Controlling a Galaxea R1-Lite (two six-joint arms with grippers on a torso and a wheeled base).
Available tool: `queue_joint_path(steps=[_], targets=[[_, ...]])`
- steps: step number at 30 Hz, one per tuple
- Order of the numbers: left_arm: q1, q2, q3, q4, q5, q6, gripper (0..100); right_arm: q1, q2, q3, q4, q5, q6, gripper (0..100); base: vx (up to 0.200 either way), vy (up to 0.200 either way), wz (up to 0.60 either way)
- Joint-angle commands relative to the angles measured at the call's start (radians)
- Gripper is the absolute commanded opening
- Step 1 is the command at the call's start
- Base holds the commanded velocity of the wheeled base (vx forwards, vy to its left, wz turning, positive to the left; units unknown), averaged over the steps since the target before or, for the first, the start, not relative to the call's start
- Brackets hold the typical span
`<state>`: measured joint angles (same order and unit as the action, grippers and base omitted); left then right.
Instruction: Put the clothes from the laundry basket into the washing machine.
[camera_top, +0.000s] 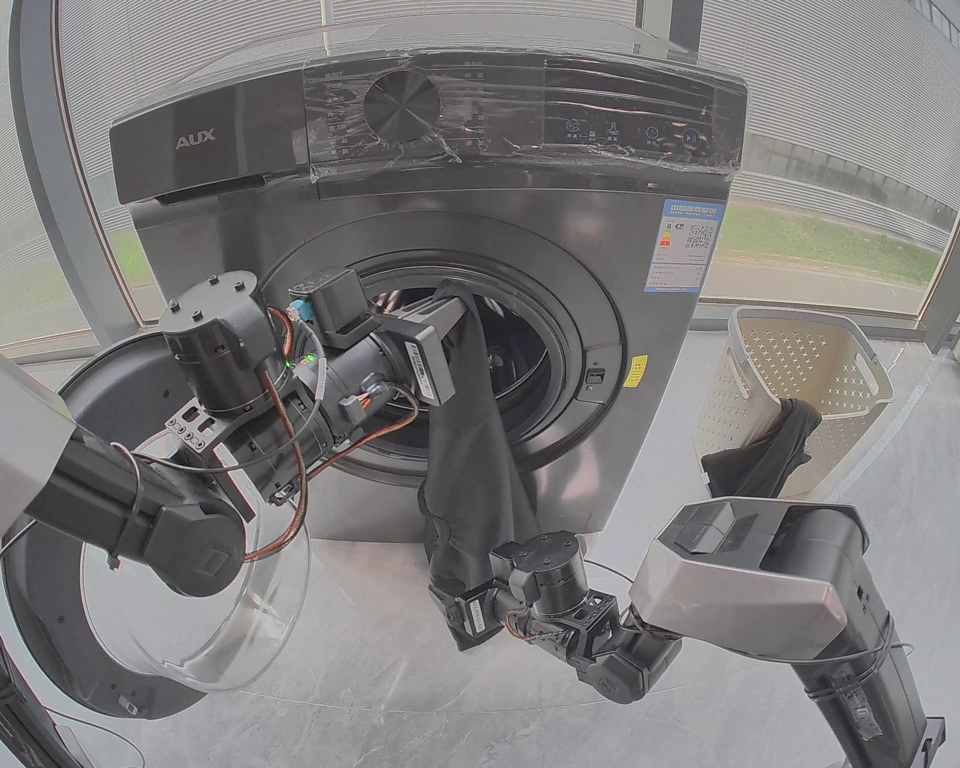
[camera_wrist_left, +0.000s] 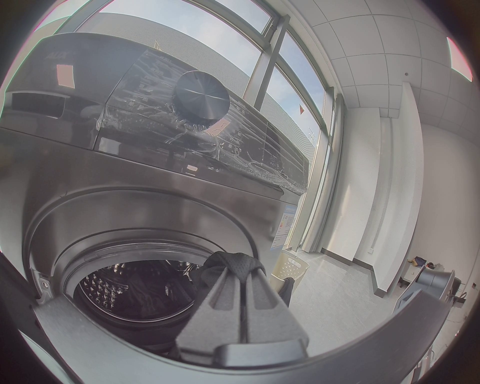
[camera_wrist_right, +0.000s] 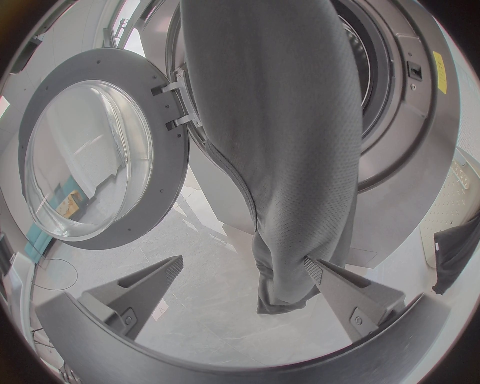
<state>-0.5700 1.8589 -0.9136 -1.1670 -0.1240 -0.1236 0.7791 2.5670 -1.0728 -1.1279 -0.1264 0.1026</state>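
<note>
Dark grey mesh-knit garment (camera_top: 470, 440) hanging from washing machine (camera_top: 620, 290) mouth, left gripper (camera_wrist_left: 243, 272) jaws pinching its top, right gripper (camera_wrist_right: 241, 262) jaws spread around its hem, another dark cloth (camera_top: 765, 460) draped over perforated white laundry basket (camera_top: 800, 360)

Washing machine (camera_top: 585, 235): grey brushed metal, satin sheen.
Control panel (camera_top: 520, 110): glossy black under crinkled clear plastic film.
Door window (camera_top: 200, 620): clear, glossy.
Garment (camera_top: 470, 450): dark grey matt mesh-knit cloth.
Laundry basket (camera_top: 800, 370): cream perforated plastic.

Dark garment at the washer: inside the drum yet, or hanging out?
Mostly out. The dark garment hangs down the washer front, its top pinched by the left gripper at the drum opening.
</note>
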Motion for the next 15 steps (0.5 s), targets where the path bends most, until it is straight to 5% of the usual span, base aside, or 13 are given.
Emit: queue_joint_path(steps=[1, 6, 10, 15], targets=[[-0.002, -0.003, 0.001, -0.002, 0.0, -0.002, 0, 0.002, 0.067, -0.069, 0.0, 0.002, 0.002, 100, 0.0, 0.0, 0.0], [-0.008, -0.004, 0.004, -0.002, 0.006, -0.002, 0, -0.014, 0.119, -0.188, 0.034, 0.001, 0.005, 100, 0.0, 0.0, 0.0], [-0.008, -0.026, 0.013, 0.0, 0.018, -0.007, 0, -0.038, 0.171, -0.374, 0.115, -0.015, 0.009, 100, 0.0, 0.0, 0.0], [-0.007, -0.041, 0.035, -0.002, 0.017, -0.008, 0, -0.057, 0.219, -0.509, 0.166, -0.075, 0.009, 100, 0.0, 0.0, 0.0]])
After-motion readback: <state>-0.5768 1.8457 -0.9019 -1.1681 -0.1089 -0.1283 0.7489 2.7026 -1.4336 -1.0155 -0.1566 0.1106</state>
